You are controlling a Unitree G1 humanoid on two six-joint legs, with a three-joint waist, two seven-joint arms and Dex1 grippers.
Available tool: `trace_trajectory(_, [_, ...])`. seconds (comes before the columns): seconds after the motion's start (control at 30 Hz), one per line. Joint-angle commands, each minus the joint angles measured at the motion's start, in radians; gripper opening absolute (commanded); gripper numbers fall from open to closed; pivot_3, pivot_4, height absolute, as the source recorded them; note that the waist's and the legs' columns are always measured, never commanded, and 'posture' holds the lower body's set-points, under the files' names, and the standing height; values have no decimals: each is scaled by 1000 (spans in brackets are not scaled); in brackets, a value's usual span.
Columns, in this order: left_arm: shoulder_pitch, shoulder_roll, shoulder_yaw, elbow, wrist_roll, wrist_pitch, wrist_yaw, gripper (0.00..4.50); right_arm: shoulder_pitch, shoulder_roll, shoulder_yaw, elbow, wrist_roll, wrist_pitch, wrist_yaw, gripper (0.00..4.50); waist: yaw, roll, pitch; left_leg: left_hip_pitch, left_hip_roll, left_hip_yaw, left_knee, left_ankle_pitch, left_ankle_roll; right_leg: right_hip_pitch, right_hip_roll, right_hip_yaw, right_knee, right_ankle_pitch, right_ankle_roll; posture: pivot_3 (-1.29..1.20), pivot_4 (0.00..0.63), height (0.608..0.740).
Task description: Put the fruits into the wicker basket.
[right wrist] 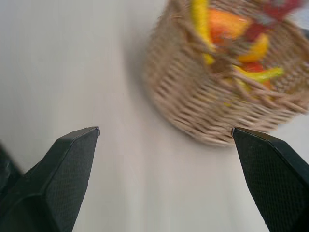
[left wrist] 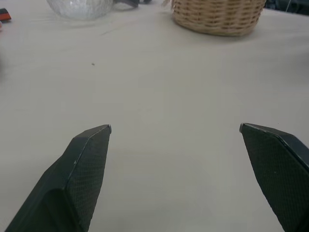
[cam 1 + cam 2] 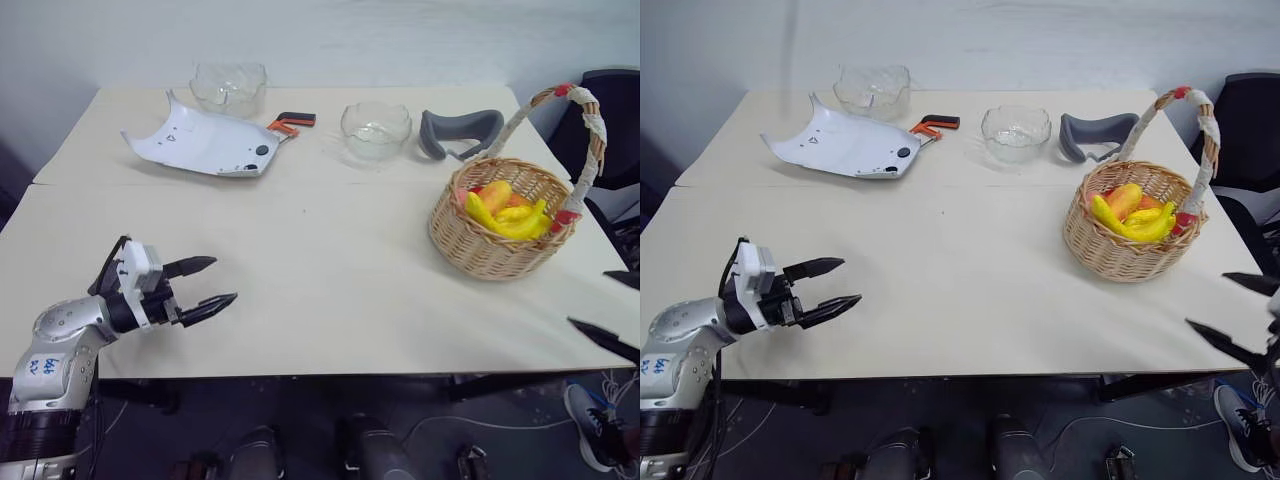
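Resting inside the wicker basket [image 3: 497, 235], the fruits — a curved yellow banana [image 3: 505, 221] and an orange-yellow mango [image 3: 495, 194] — lie together below the basket's tall arched handle [image 3: 590, 130], which is wrapped in white cloth with red bands. The basket stands on the pale table [image 3: 320, 290], forward and to the left of the right gripper [image 3: 1232, 314], whose two black fingers are spread wide apart and hold nothing; they hang at the table's near right edge, clear of the basket. In the right wrist view the basket [image 1: 227, 82] sits beyond and between those parted fingertips [image 1: 77, 145], not touching them.

The left gripper [image 3: 209, 284] hovers over the near left part of the table, its fingers likewise apart and empty, pointing across the table toward the right. From it, the basket lies well apart, far to its right and somewhat further back — seen past its fingertips [image 2: 91, 145] in the left wrist view [image 2: 218, 17].

Further back from the left gripper lie a white curved plastic shell [image 3: 205, 140], a small orange-and-black tool [image 3: 288, 122] just beside it, and a glass bowl [image 3: 229, 88]. A second glass bowl [image 3: 376, 129] and a grey curved pad [image 3: 458, 133] stand behind the basket, toward the table's far side
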Motion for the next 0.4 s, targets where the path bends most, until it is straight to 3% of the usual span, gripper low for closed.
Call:
trace_trajectory(0.03, [70,42,-29,12,123,-135,-24,4500,-53,43,117,-45,24,-17,-19,4479,-3,0,0,1,0,-1,-1,0,0,1,0,0,-1,0,-1,0,150,740])
trace_trajectory(0.27, [124,-1,-1,-49,170,-196,91,4500,-268,159,479,-19,-24,-65,4,4479,1,0,0,0,0,-3,-3,0,0,1,-2,-2,-1,0,-2,0,150,740])
trace_trajectory(0.4, [162,-33,30,-135,174,-164,180,4500,-387,251,582,52,-74,-104,-60,4479,7,0,0,-1,0,-2,-3,0,1,-1,-2,-2,0,0,-2,0,150,740])
